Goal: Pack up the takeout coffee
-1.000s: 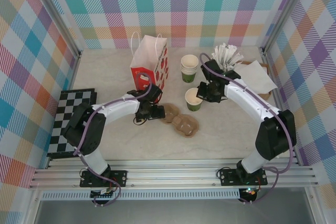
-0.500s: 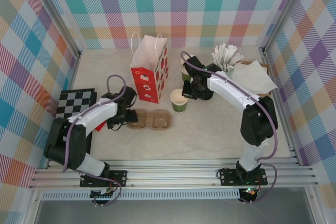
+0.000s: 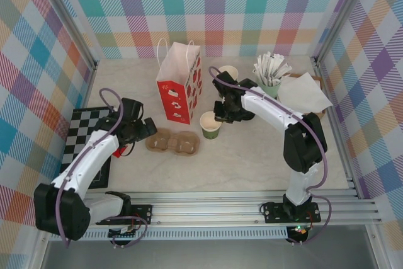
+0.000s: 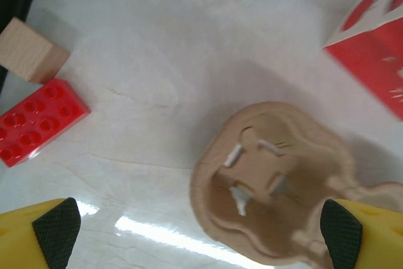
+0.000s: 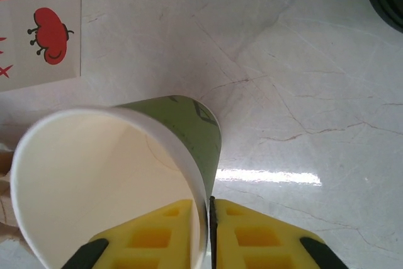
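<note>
Pinching rim of smooth green-walled paper cup (image 5: pixel 182 124): right fingers (image 5: pixel 151 234) | left fingers (image 4: pixel 38 240) spread wide above moulded pulp tray (image 4: pixel 271 174)

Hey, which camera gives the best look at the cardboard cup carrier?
Top external: the whole two-well cardboard cup carrier lies in full view near the paper bag. Left wrist shows one well close up, the rest cropped.

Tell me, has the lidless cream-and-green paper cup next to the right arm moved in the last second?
Yes. The lidless cream-and-green paper cup has shifted left, closer to the red-and-white paper bag, which has stayed put.
</note>
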You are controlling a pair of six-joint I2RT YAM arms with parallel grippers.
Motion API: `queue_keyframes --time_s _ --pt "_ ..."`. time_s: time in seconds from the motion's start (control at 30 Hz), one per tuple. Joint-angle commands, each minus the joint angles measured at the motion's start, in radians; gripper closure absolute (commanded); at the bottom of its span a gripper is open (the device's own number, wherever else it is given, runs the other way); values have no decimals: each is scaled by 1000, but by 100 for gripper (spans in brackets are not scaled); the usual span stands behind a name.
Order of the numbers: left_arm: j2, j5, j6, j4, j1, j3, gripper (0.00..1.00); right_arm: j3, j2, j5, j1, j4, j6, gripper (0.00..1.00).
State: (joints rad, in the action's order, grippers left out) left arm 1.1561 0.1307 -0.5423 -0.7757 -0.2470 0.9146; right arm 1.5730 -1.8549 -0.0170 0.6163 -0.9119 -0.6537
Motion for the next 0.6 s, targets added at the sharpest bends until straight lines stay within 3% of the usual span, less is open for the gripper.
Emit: queue_keyframes --time_s 0.0,0.13,0.2,0.4,0.57 --pt "-51 -67 -48 48 1 -3 0 41 84 8 2 12 21 75" --pt "-78 -109 -110 100 -11 -5 0 16 187 9 -36 24 -8 45" --pt "-80 -125 -130 132 -31 0 0 -51 241 7 -83 54 -55 37" --pt "-31 -132 -135 248 -185 44 0 -317 314 28 -307 223 -337 29" --pt "24 -154 -175 349 -256 6 0 -322 238 -55 -323 245 -484 26"
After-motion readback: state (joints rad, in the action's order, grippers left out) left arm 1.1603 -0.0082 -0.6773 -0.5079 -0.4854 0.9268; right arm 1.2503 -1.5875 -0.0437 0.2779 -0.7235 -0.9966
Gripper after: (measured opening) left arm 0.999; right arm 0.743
